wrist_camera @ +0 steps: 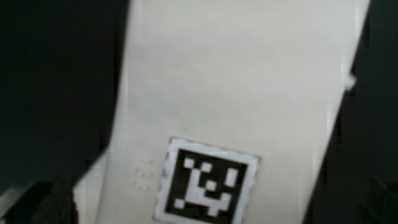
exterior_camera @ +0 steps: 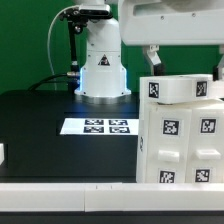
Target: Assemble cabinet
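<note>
Cabinet (exterior_camera: 180,135) stands on the black table (exterior_camera: 40,120), just beside the marker board (exterior_camera: 97,126), on the exterior view's right of it. Gripper (exterior_camera: 152,58) hangs directly above the cabinet's top panel (wrist_camera: 222,100); fingers look spread wide, holding nothing. Panel's long axis runs lengthwise through the wrist view, one tag (wrist_camera: 210,183) near its end. Bare table elsewhere around the board

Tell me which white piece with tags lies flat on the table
The marker board, a thin sheet of four tags lying flat on the black table. The cabinet stands tall as a box.
</note>
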`<move>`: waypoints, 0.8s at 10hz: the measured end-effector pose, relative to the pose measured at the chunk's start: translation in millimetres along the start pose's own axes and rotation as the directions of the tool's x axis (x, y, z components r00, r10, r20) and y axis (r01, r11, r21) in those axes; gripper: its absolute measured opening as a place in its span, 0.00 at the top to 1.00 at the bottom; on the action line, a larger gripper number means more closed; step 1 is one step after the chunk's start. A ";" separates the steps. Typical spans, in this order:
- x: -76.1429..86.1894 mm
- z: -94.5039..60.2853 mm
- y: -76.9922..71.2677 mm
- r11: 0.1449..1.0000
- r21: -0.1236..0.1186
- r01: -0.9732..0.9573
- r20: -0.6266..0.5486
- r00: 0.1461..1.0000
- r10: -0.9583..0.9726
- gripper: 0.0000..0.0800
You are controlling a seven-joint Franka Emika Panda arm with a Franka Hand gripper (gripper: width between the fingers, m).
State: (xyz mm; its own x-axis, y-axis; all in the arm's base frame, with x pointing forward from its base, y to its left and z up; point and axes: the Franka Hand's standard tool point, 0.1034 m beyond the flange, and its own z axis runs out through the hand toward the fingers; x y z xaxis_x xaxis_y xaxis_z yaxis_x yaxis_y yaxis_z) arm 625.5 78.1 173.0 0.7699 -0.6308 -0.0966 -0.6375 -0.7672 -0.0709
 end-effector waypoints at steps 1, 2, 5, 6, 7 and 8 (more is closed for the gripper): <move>-3.4 -2.7 -3.2 0.995 -0.015 0.098 -0.014 0.995 -0.098 0.00; -1.9 -1.5 -1.9 0.983 -0.017 0.181 -0.013 0.983 -0.181 0.01; -0.4 -1.8 -0.8 0.913 -0.023 0.407 -0.010 0.913 -0.407 0.01; 1.2 -4.5 -2.3 0.800 -0.033 0.599 -0.015 0.800 -0.599 0.01; -0.5 -5.4 -5.0 0.662 -0.050 0.747 -0.011 0.663 -0.749 0.01; -4.2 -6.5 -9.9 0.543 -0.071 0.837 -0.008 0.544 -0.839 0.01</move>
State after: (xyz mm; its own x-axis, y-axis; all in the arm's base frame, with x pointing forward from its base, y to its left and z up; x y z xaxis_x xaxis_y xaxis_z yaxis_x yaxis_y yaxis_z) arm 628.7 87.6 180.5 0.9539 0.2998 0.0145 0.3002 -0.9526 -0.0487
